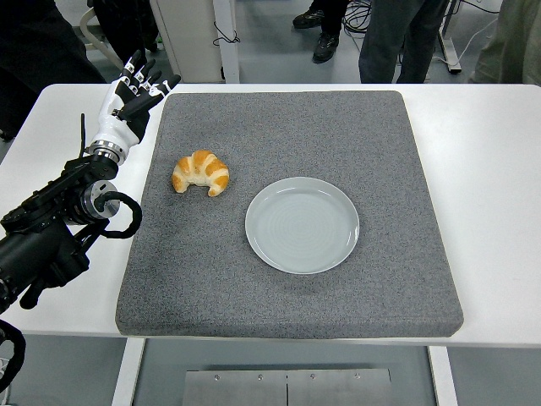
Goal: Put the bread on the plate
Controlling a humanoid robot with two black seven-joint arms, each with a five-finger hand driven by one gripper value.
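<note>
At mat's far-left corner, left hand [133,93] hovers, fingers spread, empty. Bread [201,172] ungrasped beside plate [302,224]. Step: waiting. Next: I reach down, close fingers round bread.

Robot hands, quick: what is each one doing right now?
Left robot hand: open, fingers spread, holding nothing, beside the mat's far left corner.
Right robot hand: not in view.

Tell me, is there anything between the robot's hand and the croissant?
No. In the head view, only bare grey mat lies between the left hand and the croissant. The hand is open at the mat's far left corner.
</note>
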